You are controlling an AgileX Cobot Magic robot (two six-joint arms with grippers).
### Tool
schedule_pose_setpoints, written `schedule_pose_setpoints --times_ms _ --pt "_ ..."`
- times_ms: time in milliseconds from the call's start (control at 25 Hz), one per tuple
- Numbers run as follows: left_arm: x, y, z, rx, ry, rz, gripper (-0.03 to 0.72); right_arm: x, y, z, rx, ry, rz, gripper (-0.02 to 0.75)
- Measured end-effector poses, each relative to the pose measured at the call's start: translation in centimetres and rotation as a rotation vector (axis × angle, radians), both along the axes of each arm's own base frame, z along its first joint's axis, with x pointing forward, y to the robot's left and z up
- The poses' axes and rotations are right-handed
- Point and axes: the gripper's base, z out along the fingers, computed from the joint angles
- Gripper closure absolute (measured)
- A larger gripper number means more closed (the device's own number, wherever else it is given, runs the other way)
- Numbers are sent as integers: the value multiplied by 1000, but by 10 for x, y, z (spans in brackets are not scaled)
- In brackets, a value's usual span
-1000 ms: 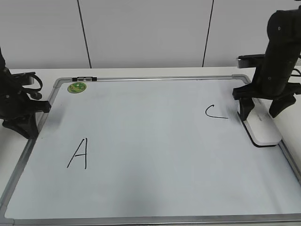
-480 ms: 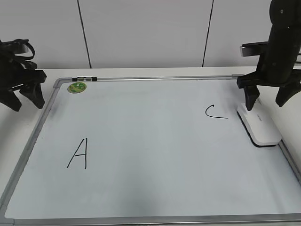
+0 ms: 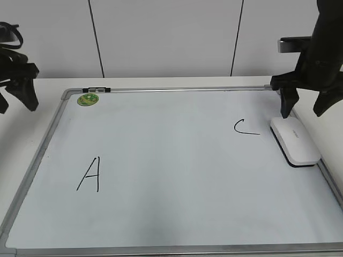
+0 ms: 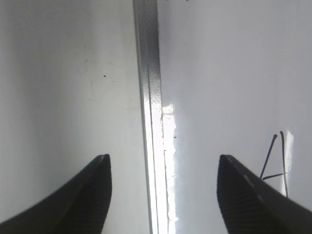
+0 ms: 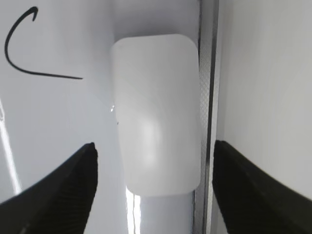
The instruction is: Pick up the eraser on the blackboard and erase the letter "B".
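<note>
Right wrist view shows the eraser [image 5: 156, 117] straight below the right gripper [image 5: 153, 195], jaws spread wide to either side of it and touching nothing. Its long axis runs near to far along the blackboard's [image 3: 177, 214] right frame rail, beside the "C" [image 3: 245, 127]. The left gripper [image 4: 163, 195], also wide and empty, hangs over the far-left rail, well apart; no "B" is visible.

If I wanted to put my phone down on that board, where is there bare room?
The widest bare patch on the whiteboard lies between the letter A and the letter C, down to the near frame. It is crowded on the right, where the eraser lies under the right tool.
</note>
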Motion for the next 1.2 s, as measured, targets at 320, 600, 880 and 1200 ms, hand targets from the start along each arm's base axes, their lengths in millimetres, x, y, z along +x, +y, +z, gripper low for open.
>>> schedule_pose_setpoints --times_ms 320,600,880,1200 --pt "-46 3 56 19 -119 -6 176 -68 33 31 -16 -27 97 197" --pt "-111 7 56 42 -172 -1 178 -115 33 39 -6 -133 115 197" --pt "-190 12 53 74 -284 -1 188 -166 20 52 10 -210 110 197" --pt "-276 16 56 96 -448 -4 189 -236 4 58 40 -297 103 197"
